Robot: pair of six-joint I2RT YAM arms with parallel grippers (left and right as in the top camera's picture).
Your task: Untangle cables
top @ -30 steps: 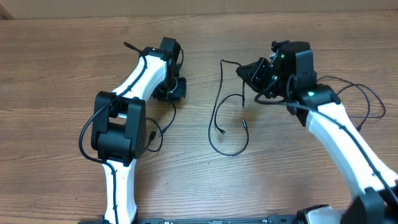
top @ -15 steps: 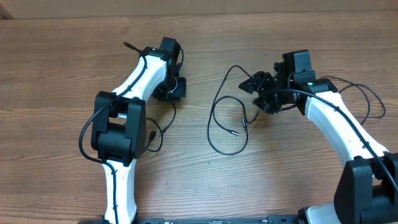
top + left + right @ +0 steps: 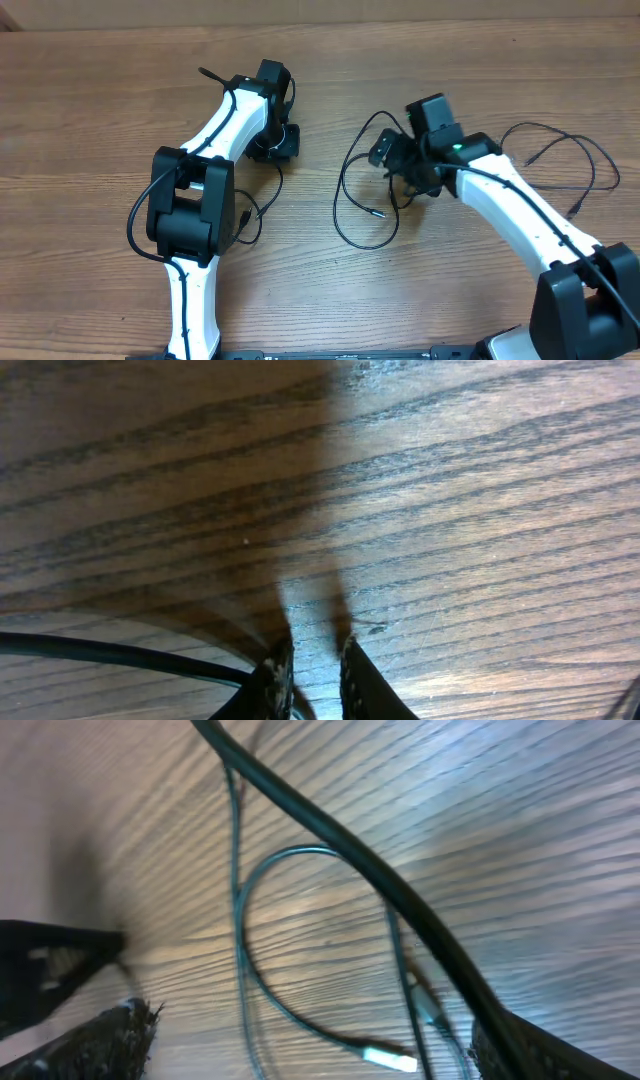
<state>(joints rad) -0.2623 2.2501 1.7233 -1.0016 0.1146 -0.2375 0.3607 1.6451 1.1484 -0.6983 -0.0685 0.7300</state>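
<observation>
beneath the right tool [image 3: 392,165], the cables [image 3: 238,910] lie loosely looped.

**Surroundings of the work area.** A wooden table [image 3: 80,120] fills nearly the whole overhead view. Its top is mid-brown, and the grain runs from left to right in long, slightly wavy lines. Along the upper edge of that view, beyond the far edge of the table, lies a paler tan strip [image 3: 400,9] with no visible grain.

In the left wrist view the tabletop [image 3: 480,480] appears close up. Dark grain lines are sharply drawn, a broad shadow [image 3: 150,450] covers the upper left, and a tiny pale speck [image 3: 247,541] sits within the shaded part.

In the right wrist view the tabletop [image 3: 520,810] is blurred. Its grain slants across the frame, and a bright sheen lies toward the upper right.
</observation>
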